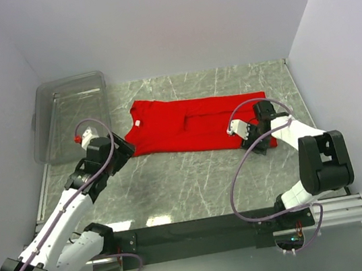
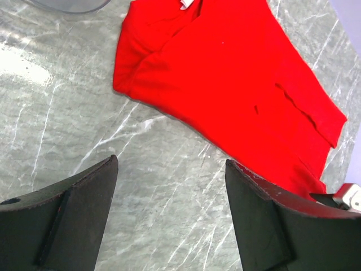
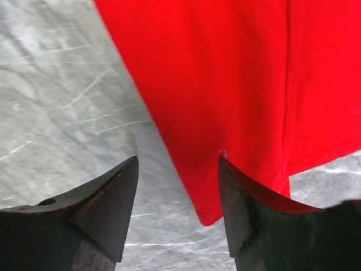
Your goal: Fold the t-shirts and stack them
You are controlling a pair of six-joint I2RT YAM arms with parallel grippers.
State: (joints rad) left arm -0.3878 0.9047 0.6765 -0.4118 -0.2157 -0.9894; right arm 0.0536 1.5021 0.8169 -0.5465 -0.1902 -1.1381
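Both sets apart: left jaws beside red t-shirt (image 1: 193,125), right jaws astride its corner

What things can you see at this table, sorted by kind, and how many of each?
Red t-shirt: 1
Clear plastic bin: 1
Robot arms: 2, the left arm and the right arm
Total: 4
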